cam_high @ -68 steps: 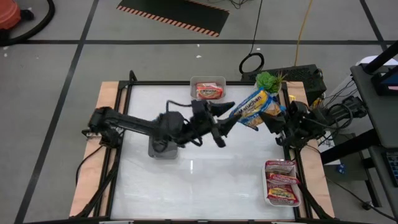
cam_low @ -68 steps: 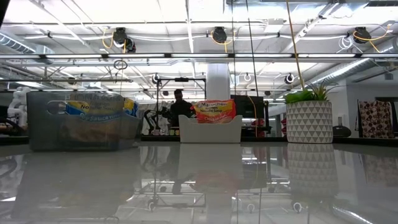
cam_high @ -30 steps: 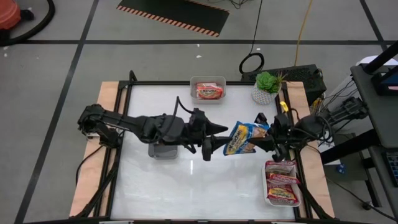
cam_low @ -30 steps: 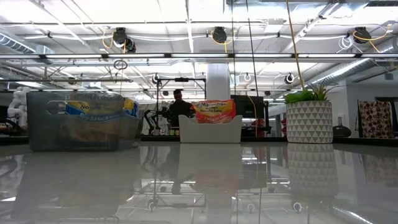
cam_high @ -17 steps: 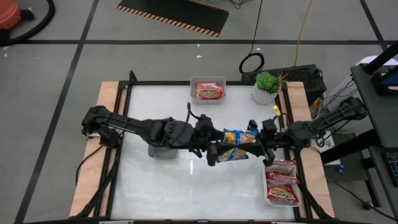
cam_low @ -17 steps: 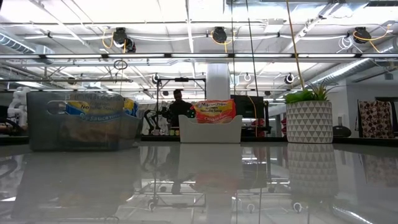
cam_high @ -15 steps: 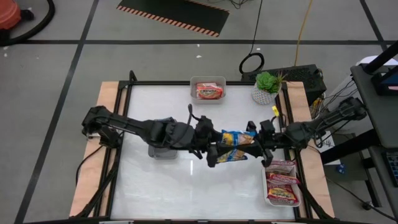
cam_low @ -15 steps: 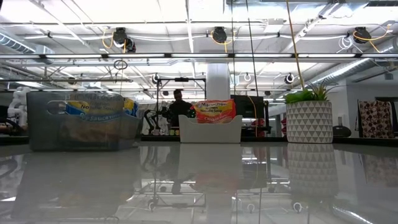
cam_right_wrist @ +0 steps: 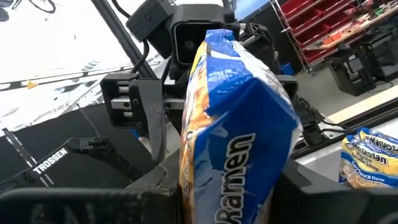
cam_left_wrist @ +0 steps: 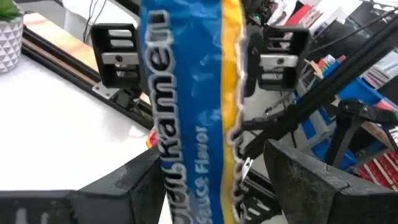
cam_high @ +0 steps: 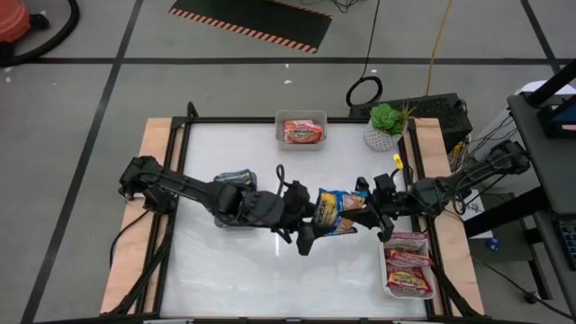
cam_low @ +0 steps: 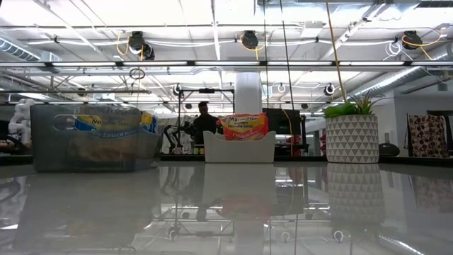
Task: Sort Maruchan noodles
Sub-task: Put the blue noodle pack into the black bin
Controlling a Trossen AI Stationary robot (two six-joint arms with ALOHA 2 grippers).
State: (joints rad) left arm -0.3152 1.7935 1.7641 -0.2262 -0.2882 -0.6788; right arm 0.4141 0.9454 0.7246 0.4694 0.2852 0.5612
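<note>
Here the blue noodle packet hangs pinched by the right end effector, between the left end effector's spread fingers

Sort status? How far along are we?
Done: an orange packet in the white tray, maroon packets in the right-hand tray, and two blue packets at the grey tray.
In hand: the right end effector grips a blue-yellow ramen packet mid-air, with the left end effector open around it.
Left: traying that packet, probably in the grey tray.
</note>
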